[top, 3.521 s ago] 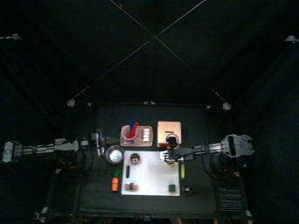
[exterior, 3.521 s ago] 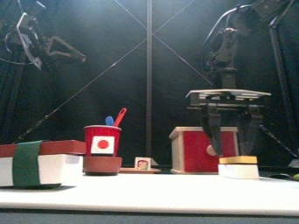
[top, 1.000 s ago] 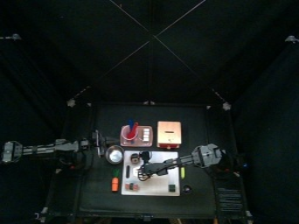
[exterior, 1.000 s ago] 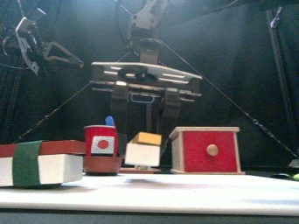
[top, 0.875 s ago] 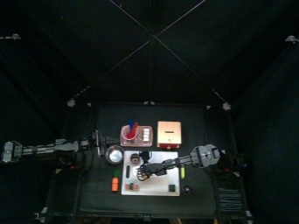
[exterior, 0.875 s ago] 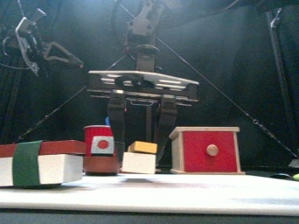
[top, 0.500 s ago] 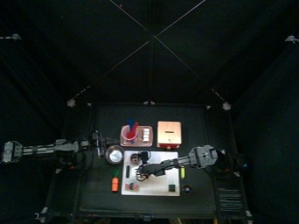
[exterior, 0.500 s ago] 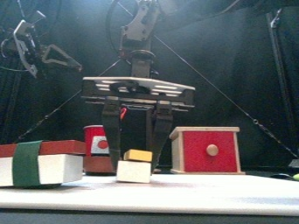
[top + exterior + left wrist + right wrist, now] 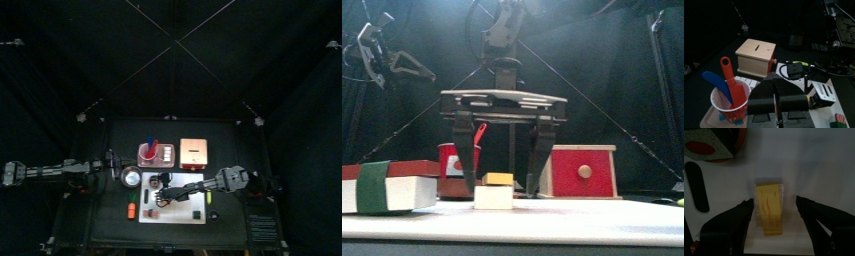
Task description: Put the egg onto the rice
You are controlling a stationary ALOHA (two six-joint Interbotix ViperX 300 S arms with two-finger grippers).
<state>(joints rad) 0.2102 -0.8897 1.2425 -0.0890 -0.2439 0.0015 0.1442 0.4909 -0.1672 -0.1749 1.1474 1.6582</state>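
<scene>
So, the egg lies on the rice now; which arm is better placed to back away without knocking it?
The right. Its gripper hangs open directly over the egg on the rice, jaws clear on both sides. The left gripper rests raised at the table's left, not involved.

The right claw (image 9: 501,150) hangs downward with jaws spread wide, while the left claw (image 9: 781,102) rests closed.

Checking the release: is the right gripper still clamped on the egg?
No, the right gripper stands wide open, its jaws clear of the egg lying on the rice.
</scene>
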